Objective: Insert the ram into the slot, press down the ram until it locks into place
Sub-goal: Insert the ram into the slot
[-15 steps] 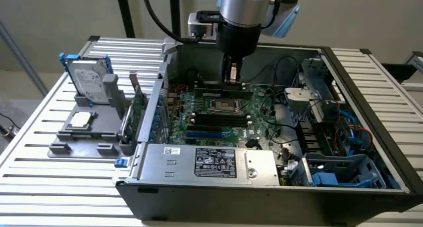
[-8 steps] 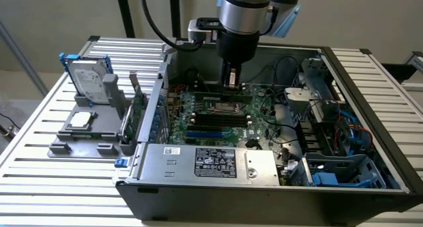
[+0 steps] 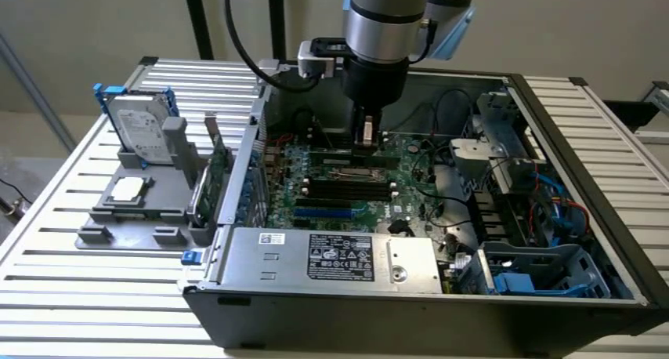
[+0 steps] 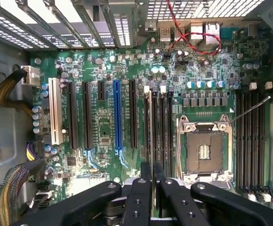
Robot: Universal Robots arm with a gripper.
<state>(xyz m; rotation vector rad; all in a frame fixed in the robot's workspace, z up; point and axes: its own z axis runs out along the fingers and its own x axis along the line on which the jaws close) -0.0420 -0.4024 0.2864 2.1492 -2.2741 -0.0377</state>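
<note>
My gripper (image 3: 366, 139) reaches down into the open computer case over the motherboard (image 3: 403, 210). In the wrist view the two black fingers (image 4: 141, 188) stand close together, shut on the ram (image 4: 151, 132). I see the ram edge-on as a thin strip running out from the fingertips. It hangs along a bank of parallel black slots (image 4: 164, 127) beside the processor socket (image 4: 204, 150). Whether its lower edge touches a slot I cannot tell. A second bank of black slots (image 4: 249, 136) lies on the socket's other side.
A blue slot (image 4: 117, 117) and longer black expansion slots lie beside the memory bank. Bundled cables (image 4: 12, 89) and a red wire (image 4: 193, 44) run near the board's edges. Outside the case, a grey fixture (image 3: 125, 210) holds an upright green card (image 3: 219, 179) and a hard drive (image 3: 141, 128).
</note>
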